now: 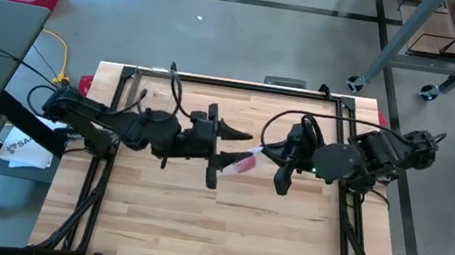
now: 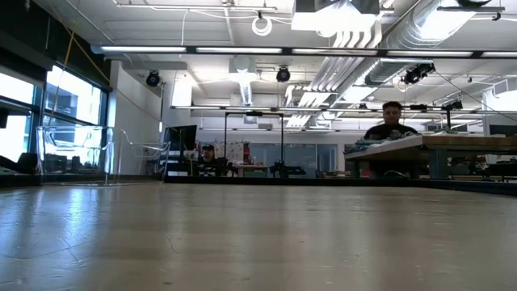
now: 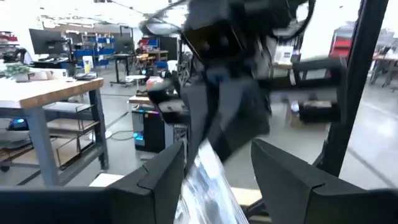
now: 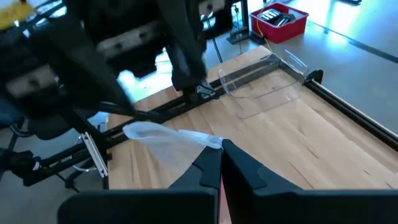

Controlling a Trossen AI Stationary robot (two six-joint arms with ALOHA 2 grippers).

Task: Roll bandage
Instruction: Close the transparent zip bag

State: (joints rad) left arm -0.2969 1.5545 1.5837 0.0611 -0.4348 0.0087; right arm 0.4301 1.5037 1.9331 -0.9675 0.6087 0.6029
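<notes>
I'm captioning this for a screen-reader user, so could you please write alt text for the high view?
From above, two dark arms meet over the middle of a wooden table, the right one holding a clear plastic bag with a red bandage between them. The left gripper is at one end, the right gripper at the other.

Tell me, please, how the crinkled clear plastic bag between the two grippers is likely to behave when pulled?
The crinkled clear plastic bag would probably flop and fold: it sags beyond the right gripper, shut on its edge. It looks thin, so likely very light. Its glossy film may slip between the left gripper's open fingers.
</notes>
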